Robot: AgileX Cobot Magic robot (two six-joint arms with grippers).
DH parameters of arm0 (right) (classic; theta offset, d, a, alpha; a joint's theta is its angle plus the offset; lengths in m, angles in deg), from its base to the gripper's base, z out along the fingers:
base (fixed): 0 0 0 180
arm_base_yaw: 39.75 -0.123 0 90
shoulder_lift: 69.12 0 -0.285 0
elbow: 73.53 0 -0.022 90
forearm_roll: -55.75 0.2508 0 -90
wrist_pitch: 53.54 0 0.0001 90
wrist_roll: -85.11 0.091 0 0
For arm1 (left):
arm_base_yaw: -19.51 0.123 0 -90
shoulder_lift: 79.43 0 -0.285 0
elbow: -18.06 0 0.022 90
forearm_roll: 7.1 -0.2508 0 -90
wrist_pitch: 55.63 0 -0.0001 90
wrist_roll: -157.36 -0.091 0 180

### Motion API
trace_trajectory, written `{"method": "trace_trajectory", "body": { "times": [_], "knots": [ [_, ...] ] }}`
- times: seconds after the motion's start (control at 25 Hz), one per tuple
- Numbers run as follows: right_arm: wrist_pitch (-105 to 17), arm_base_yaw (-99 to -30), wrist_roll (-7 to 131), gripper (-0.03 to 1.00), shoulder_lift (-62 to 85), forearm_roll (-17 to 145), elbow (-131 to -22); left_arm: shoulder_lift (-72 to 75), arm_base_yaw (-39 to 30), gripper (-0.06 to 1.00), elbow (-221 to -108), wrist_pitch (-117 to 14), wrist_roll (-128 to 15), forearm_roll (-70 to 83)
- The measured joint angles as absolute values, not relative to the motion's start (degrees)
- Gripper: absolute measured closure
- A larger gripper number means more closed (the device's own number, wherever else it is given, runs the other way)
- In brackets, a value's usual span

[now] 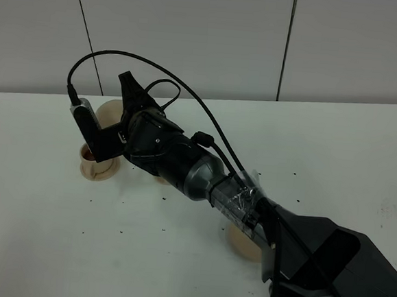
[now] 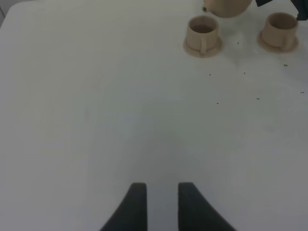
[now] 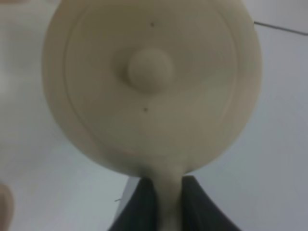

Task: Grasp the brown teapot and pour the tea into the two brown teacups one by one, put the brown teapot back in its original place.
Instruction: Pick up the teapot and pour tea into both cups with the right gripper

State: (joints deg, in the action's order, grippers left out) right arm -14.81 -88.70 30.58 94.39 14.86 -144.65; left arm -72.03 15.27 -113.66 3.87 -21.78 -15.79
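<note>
1. Right wrist view: the right end effector (image 3: 168, 192) is clamped on the loop handle (image 3: 168, 209) of the brown teapot (image 3: 149, 115), with one dark finger on each side of the handle.
2. The teapot's round body and knobbed lid (image 3: 149, 67) sit straight ahead of those fingers and are seen from above.
3. From the exterior high camera only a sliver of the teapot shows; the right arm (image 1: 196, 172) and its wrist camera hide the remainder.
4. The first teacup (image 2: 203, 33) stands just beside the teapot, close under the spout (image 2: 206, 8). It rests on its small saucer (image 2: 188, 47), and its inside looks brownish.
5. The second teacup (image 2: 280, 30) stands near the teapot on the other side, on a matching saucer.
6. The round saucer (image 1: 245, 243) lies well apart from the teapot, partly covered by the right arm.
7. The left end effector (image 2: 161, 192) is well apart from the teapot. Its fingers stand slightly apart with only the table (image 2: 96, 96) showing between them, and it grips nothing.
8. Dark specks (image 2: 217, 102) dot the table near the teapot and cups.
</note>
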Motion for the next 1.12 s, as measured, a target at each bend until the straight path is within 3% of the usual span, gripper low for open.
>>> {"method": "trace_trajectory", "body": {
  "times": [0.6,1.12],
  "knots": [
    [-6.5,-88.6,17.5,0.87,89.2,31.9,-144.6,-72.0,15.3,0.71,-113.7,3.9,-21.8,-15.8],
    [15.6,-88.7,4.4,0.87,88.4,49.9,-154.9,-72.0,15.3,0.71,-113.7,3.9,-21.8,-15.8]
  ]
}}
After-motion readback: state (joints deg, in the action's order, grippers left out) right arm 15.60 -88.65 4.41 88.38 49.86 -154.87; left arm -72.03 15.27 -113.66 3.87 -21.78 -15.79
